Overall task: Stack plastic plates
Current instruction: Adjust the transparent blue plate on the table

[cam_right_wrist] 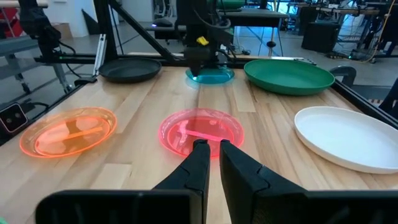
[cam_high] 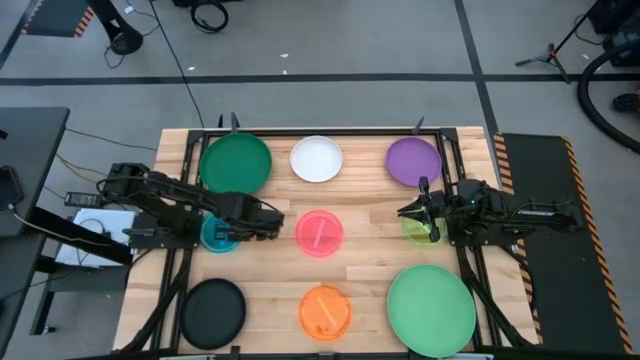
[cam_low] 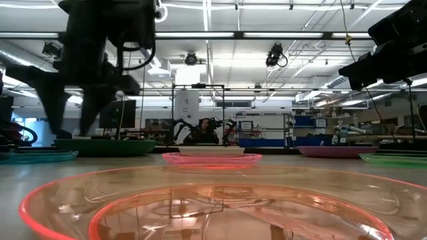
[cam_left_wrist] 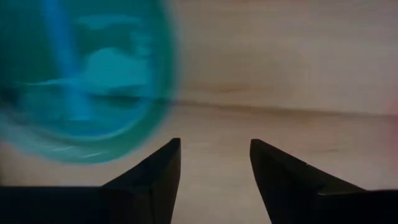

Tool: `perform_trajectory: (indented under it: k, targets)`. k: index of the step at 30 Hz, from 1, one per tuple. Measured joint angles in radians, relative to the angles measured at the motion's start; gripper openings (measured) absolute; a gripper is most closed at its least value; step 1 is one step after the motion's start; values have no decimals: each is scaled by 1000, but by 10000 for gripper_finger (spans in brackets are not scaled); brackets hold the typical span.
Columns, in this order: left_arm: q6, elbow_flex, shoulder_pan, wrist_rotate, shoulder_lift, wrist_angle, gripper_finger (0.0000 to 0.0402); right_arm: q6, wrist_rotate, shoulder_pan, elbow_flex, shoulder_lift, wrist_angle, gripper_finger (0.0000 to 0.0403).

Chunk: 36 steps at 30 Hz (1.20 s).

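1. My left gripper (cam_high: 268, 219) is low over the table's left-centre, just beside the small blue plate (cam_high: 218, 235). Its fingers (cam_left_wrist: 152, 177) stand apart with only bare wood between them; nothing is held.
2. The blue plate lies flat on the table, touching neither finger that I can see.
3. My right gripper (cam_high: 408, 211) hangs at the right side, above the small lime plate (cam_high: 420, 230). Its fingers (cam_right_wrist: 196, 163) are nearly together and grip nothing.
4. Plate positions, high view:
   - Back row: dark green plate (cam_high: 236, 163), white plate (cam_high: 317, 158), purple plate (cam_high: 414, 161).
   - Centre: pink plate (cam_high: 320, 232), between my two grippers.
   - Front row: black plate (cam_high: 213, 312), orange plate (cam_high: 325, 311), light green plate (cam_high: 431, 310).
5. All plates lie singly on the table (cam_high: 270, 290); none rests on another.
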Motion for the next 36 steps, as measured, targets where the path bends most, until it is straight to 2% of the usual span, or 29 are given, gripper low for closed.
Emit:
perform_trajectory:
  k: [5,10,14,22,25,30,36]
  targets:
    - [101,1,4,27,3,-139,176,0,0,0,0,0,2,47]
    - [145,-7,15,-58,15,-226,169,0,0,0,0,0,4,47]
    - [180,-65,60,-65,14,-161,169,0,0,0,0,0,7,47]
    - [80,-180,115,-74,14,-171,159,0,0,0,0,0,16,47]
    - [30,-216,115,-83,14,-147,143,0,0,0,0,0,16,47]
    - [-27,-270,113,-96,9,-14,111,0,0,0,0,0,16,47]
    - [-9,-241,113,-124,13,10,63,0,0,0,0,0,17,47]
